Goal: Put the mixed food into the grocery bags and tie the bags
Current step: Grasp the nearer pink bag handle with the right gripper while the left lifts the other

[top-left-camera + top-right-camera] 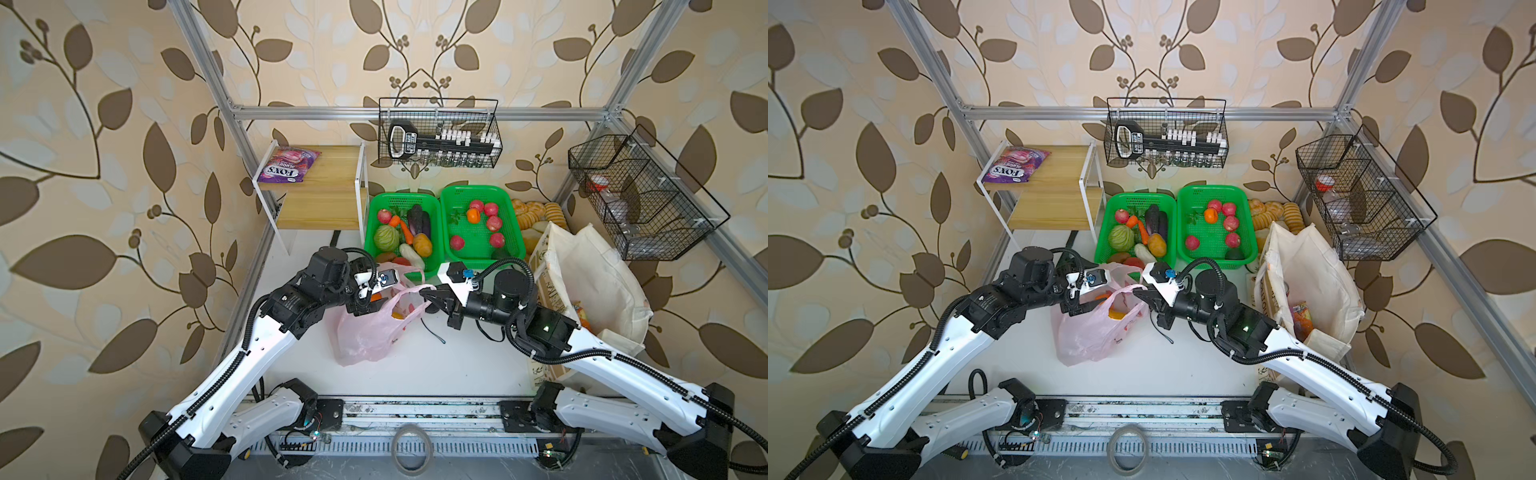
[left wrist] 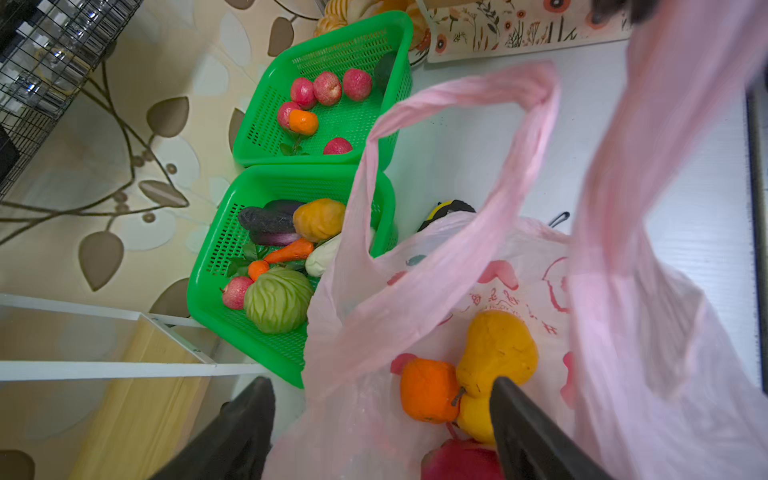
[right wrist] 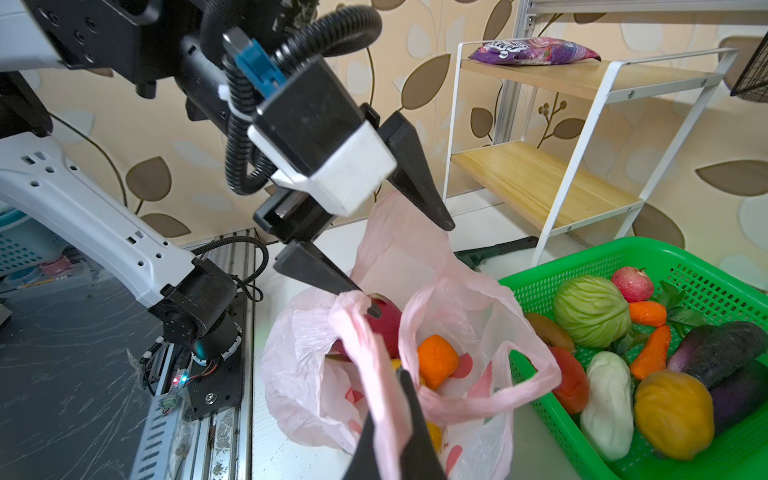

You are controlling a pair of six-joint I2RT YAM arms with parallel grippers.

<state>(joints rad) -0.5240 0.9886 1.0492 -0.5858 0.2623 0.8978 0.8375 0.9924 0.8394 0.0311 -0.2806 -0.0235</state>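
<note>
The thin pink plastic bag (image 1: 365,336) (image 1: 1084,336) stands on the white table between both arms. Inside it lie an orange (image 2: 428,388), yellow lemons (image 2: 498,349) and a pink dragon fruit (image 2: 461,461). My left gripper (image 2: 382,415) (image 1: 368,301) is open over the bag's mouth, one finger inside by the lemons, the other outside. My right gripper (image 3: 399,374) (image 1: 428,295) is shut on one loop handle (image 3: 365,345); the other handle (image 2: 457,95) hangs free. The cream floral tote (image 1: 594,274) stands at the right with packets inside. A purple FOX'S packet (image 1: 286,164) lies on the shelf.
Two green mesh baskets (image 1: 399,199) (image 1: 478,191) of vegetables and fruit stand right behind the pink bag. Bread loaves (image 1: 536,212) lie behind the tote. A wooden two-step shelf (image 1: 324,199) stands at the back left. Black wire baskets (image 1: 440,133) (image 1: 640,195) hang on the frame.
</note>
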